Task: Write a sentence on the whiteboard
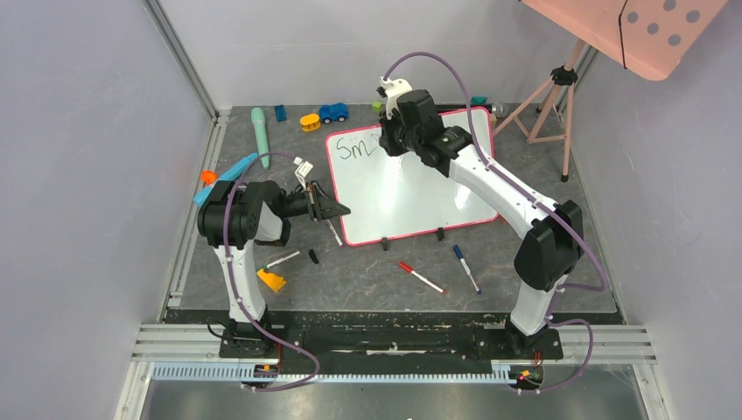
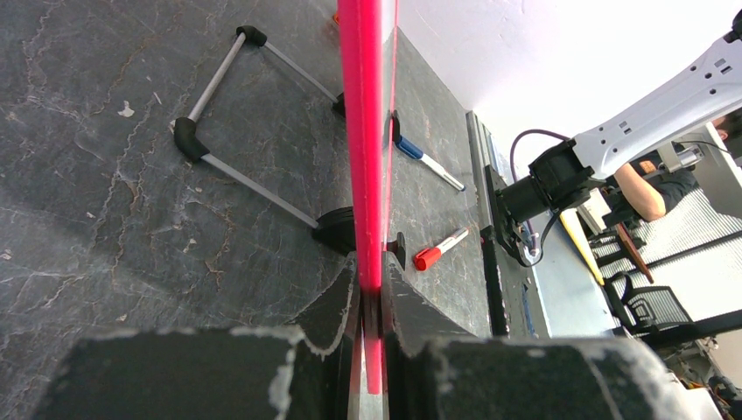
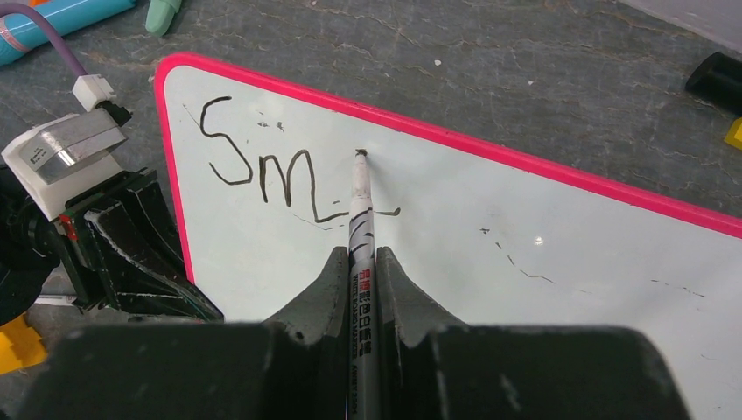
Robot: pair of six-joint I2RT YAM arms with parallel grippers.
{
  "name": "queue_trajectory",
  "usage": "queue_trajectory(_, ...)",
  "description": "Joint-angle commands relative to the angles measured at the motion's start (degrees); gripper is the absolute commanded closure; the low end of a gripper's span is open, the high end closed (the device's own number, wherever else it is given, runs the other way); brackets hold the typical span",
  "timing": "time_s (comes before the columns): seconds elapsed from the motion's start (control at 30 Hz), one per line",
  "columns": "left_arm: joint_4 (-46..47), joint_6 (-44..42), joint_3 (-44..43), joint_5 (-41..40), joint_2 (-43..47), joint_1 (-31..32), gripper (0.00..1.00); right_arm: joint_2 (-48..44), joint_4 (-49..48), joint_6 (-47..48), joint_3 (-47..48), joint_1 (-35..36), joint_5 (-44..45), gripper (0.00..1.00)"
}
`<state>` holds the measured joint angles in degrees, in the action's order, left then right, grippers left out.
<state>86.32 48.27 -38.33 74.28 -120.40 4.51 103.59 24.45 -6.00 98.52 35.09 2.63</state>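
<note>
Pink-framed whiteboard (image 1: 411, 197), toward the table's far edge, is clamped at its left edge by the closed left gripper (image 2: 372, 284), while the marker (image 3: 360, 201) pinched in the closed right gripper (image 3: 360, 258) should be pressed lightly, extending the sentence (image 3: 258, 162) at the far-left corner.

Robotics lab, enclosed test cell. Plain grey walls (image 1: 87, 131) box in a dark mat (image 1: 525, 271). Aluminium rails (image 1: 394, 337) at 6 o'clock carry the left arm (image 1: 243, 280) and right arm (image 1: 516, 188). Props on the mat: whiteboard (image 1: 402, 197) at centre, toy car (image 1: 333, 112) at 12 o'clock. Tripod (image 1: 551, 96) at 1 o'clock. Left wrist view: office chair (image 2: 652, 306) and a person's forearm (image 2: 643, 192) beyond the cell.
</note>
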Motion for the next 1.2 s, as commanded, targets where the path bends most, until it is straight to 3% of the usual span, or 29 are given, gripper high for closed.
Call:
queue_trajectory(0.0, 2.89, -3.27, 1.14, 1.98, -0.19, 0.22, 0.96, -0.4, -0.58, 0.8, -0.04, -0.11, 4.67, 1.0)
queue_trajectory(0.63, 2.89, -3.33, 1.21, 1.95, -0.1, 0.21, 0.96, -3.08, -3.49, 0.62, -0.49, -0.12, -1.32, 1.0)
queue_trajectory(1.17, 2.89, -3.27, 1.16, 1.99, -0.02, 0.15, 0.96, -7.1, -6.49, 0.8, -8.26, -0.18, -1.87, 1.0)
